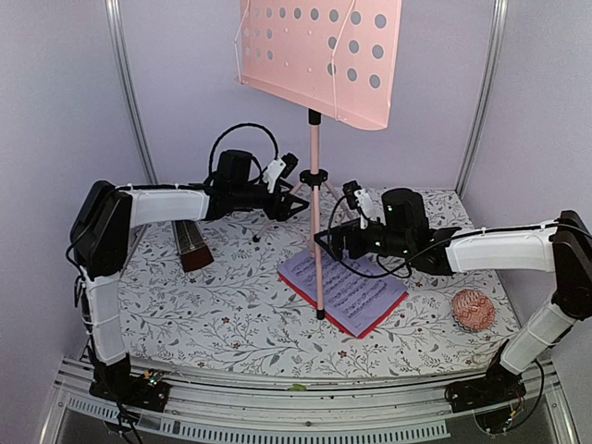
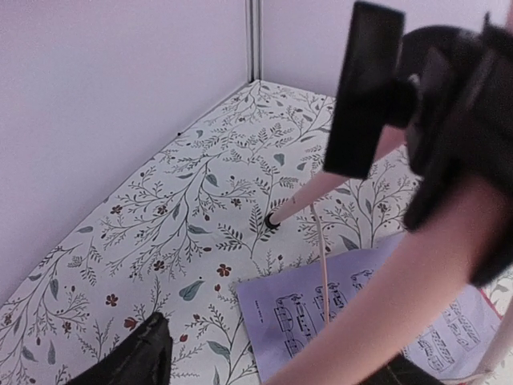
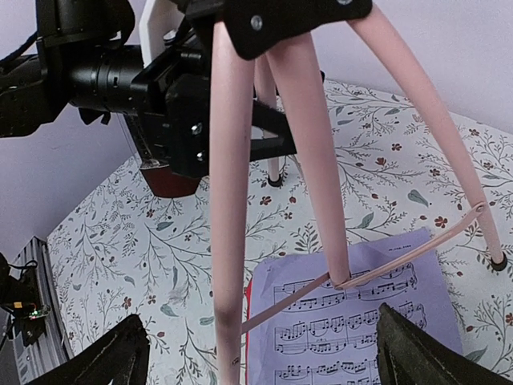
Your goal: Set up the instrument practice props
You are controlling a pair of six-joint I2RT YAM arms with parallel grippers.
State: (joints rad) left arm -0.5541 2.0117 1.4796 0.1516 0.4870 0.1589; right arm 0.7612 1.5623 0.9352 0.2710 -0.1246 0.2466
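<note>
The pink tripod music stand [image 1: 314,199] stands mid-table, its perforated desk [image 1: 324,55] high above. My left gripper [image 1: 282,185] is beside the tripod hub; in its wrist view the left gripper [image 2: 276,365] is open, with a blurred pink leg [image 2: 417,281] crossing between its fingers. From the other side my right gripper [image 1: 338,239] reaches the legs. The right gripper [image 3: 268,357] is open, a pink leg [image 3: 228,241] standing between its fingers untouched. A lilac sheet [image 1: 344,289] lies on a red one under the stand. The dark brown metronome [image 1: 191,245] stands at the left.
A small pink knitted ball [image 1: 474,310] lies near the right front. Lilac walls and metal posts close in the back and sides. The floral tablecloth [image 1: 231,314] covers the table. One stand foot [image 2: 272,220] rests near the back wall.
</note>
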